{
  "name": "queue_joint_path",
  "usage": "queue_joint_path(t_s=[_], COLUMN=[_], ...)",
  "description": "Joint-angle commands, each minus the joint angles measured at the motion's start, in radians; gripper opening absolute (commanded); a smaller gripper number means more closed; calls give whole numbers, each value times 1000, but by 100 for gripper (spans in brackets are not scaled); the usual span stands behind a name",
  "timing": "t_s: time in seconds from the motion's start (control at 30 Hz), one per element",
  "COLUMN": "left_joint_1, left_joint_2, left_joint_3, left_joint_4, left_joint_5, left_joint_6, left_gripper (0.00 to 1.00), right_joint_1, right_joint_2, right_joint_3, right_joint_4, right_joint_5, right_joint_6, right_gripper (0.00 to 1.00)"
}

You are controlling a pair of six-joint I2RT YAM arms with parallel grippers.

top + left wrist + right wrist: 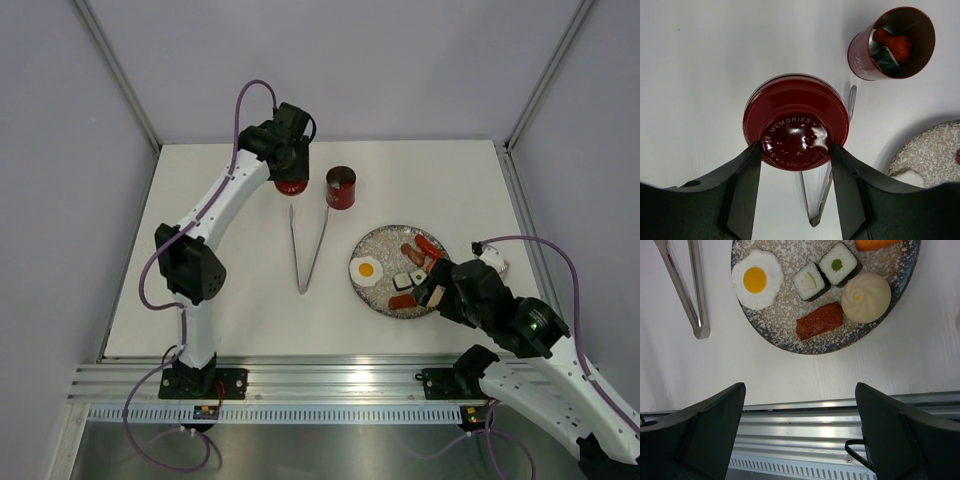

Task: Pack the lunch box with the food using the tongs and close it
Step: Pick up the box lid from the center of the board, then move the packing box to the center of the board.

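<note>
The red lunch box (340, 187) stands open at the back of the table, and the left wrist view shows an orange piece and a dark sushi roll inside it (892, 42). My left gripper (289, 178) is shut on its round red lid (795, 130), to the left of the box. The tongs (308, 250) lie on the table in a V, their tips under the lid. My right gripper (800, 390) hangs open and empty at the plate's near edge. Food on the plate: fried egg (757, 279), two sushi rolls (811, 281), a red sausage (820, 321), a bun (866, 297).
The speckled grey plate (385, 245) sits at right centre, between the tongs and my right arm. An orange piece (875, 244) lies at its far edge. The metal rail (805, 425) runs along the near table edge under my right gripper.
</note>
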Motion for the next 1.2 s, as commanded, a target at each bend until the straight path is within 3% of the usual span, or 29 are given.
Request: queue_joint_path(t_s=[0.0, 0.43, 0.63, 0.8, 0.93, 1.17], left_joint_1=[-24, -30, -30, -28, -28, -22], left_joint_2=[93, 202, 189, 150, 124, 69], left_joint_3=[182, 270, 264, 233, 226, 167], left_joint_4=[-65, 4, 4, 9, -5, 25], left_joint_5=[7, 119, 119, 120, 82, 90], left_joint_6=[42, 14, 23, 42, 52, 66], left_gripper=[21, 22, 23, 23, 23, 24], right_joint_1=[8, 6, 6, -19, -264, -377], right_joint_2=[-13, 4, 125, 407, 639, 1051], right_joint_3=[39, 30, 90, 283, 484, 829], right_joint_4=[-31, -12, 130, 288, 400, 512], right_joint_5=[29, 22, 41, 120, -158, -400], right_joint_6=[18, 23, -37, -210, -315, -335], right_gripper=[100, 99, 99, 100, 99, 99])
